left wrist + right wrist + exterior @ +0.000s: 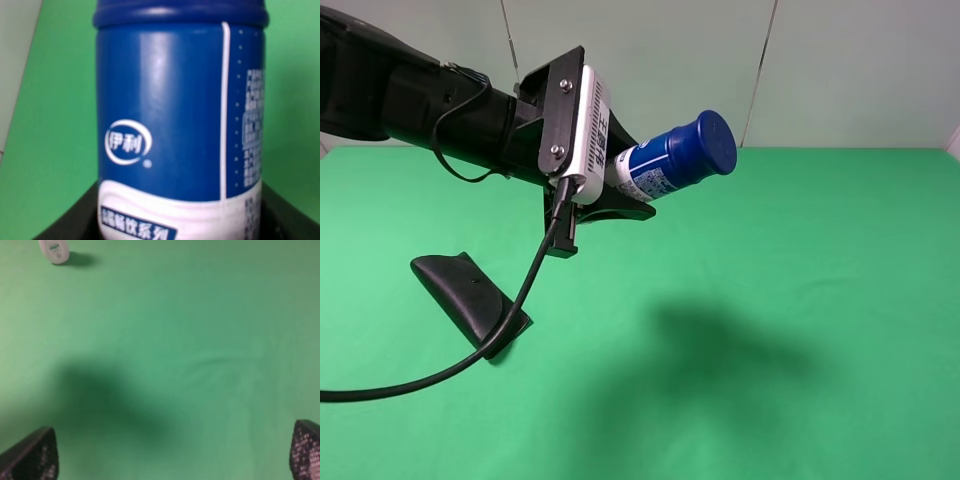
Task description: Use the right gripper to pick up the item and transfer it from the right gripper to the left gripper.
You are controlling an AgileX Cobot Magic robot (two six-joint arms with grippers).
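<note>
One can [678,158] sat clamped in my left claw [624,182]; my right claw [171,453] gaped empty. Firm, steady holding seemed wise.

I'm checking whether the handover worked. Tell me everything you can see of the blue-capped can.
The can is a cylinder: wide round blue cap, glossy blue upper body with a white oval logo, white printed lower body. It is off the green table, tilted, cap up and rightward in the high view. The left gripper clamps its white end in black jaws.
</note>
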